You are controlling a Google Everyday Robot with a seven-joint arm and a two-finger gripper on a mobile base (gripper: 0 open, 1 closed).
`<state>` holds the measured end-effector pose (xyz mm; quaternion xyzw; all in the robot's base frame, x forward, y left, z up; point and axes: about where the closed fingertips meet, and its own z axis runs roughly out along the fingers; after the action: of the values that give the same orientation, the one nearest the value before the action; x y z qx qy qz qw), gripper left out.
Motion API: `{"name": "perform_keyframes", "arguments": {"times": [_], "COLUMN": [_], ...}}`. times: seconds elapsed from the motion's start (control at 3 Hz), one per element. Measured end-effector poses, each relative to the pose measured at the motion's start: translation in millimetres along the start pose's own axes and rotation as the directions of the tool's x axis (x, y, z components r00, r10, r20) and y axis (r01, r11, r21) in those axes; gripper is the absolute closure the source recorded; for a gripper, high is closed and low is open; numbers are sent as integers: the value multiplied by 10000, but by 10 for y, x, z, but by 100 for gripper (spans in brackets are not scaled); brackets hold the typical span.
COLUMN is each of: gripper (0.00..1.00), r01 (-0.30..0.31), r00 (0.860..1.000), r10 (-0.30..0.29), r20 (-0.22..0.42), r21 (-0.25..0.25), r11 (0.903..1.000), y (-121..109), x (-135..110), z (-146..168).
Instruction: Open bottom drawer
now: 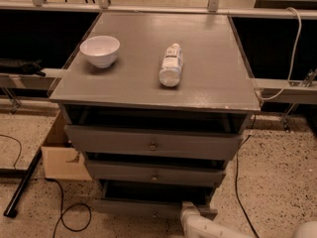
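Though ajar camera-ward, bottom drawer (133, 208) beside gripper (190, 213)

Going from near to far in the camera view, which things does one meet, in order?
White robot claw at the bottom edge → slim grey bottom drawer → mid-sized grey drawer → widest grey drawer → clear plastic bottle lying on top.
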<state>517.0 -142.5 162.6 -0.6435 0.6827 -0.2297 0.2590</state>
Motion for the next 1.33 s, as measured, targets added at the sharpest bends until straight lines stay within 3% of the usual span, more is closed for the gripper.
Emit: {"name": "perform_keyframes", "arguments": {"times": [0.33,1.33], "gripper": [95,25], "r01": [0,0], "r00": [10000,10000], "r10": [0,0], "r20": [0,0], "r21": [0,0], "r11": [10000,10000], "y": [1,1], "x": [-6,-6], "z": [1,1]}}
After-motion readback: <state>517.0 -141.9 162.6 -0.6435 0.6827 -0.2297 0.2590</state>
